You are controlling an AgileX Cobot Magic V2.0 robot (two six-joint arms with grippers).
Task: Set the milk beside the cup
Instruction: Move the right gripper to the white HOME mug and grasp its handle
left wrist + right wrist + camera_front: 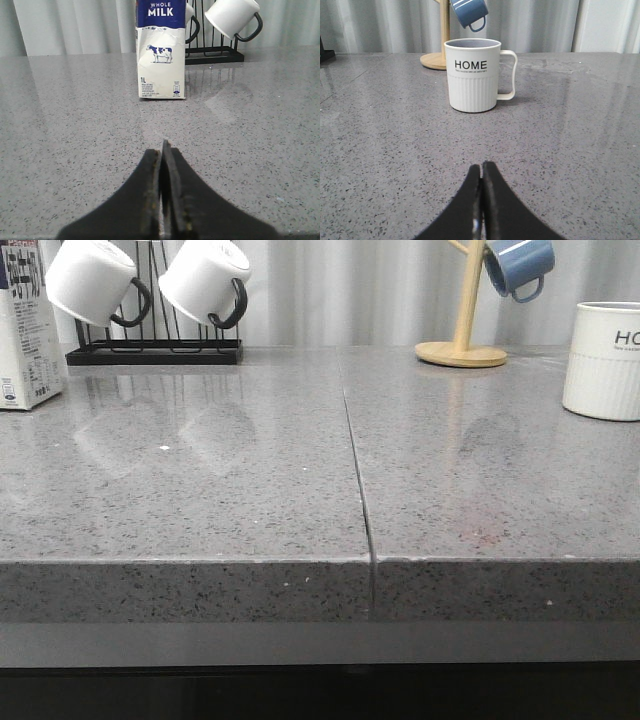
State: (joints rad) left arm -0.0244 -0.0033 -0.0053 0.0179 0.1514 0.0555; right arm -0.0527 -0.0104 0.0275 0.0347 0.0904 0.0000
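The milk [25, 330] stands upright at the far left of the grey counter; in the left wrist view the carton [160, 55] shows its blue "WHOLE MILK" top and cow picture. My left gripper [162, 149] is shut and empty, well short of the carton and pointing at it. The cup [604, 360], a cream ribbed mug lettered "HOME", stands at the far right; the right wrist view shows it [472, 75] with its handle to one side. My right gripper [481, 167] is shut and empty, some way in front of the cup. Neither gripper appears in the front view.
A black wire rack [155, 348] holding two white mugs with black handles [95, 280] stands at the back left, just beside the milk. A wooden mug tree [462, 340] with a blue mug [520, 265] stands at the back right. A seam [355, 465] splits the counter [250, 500].
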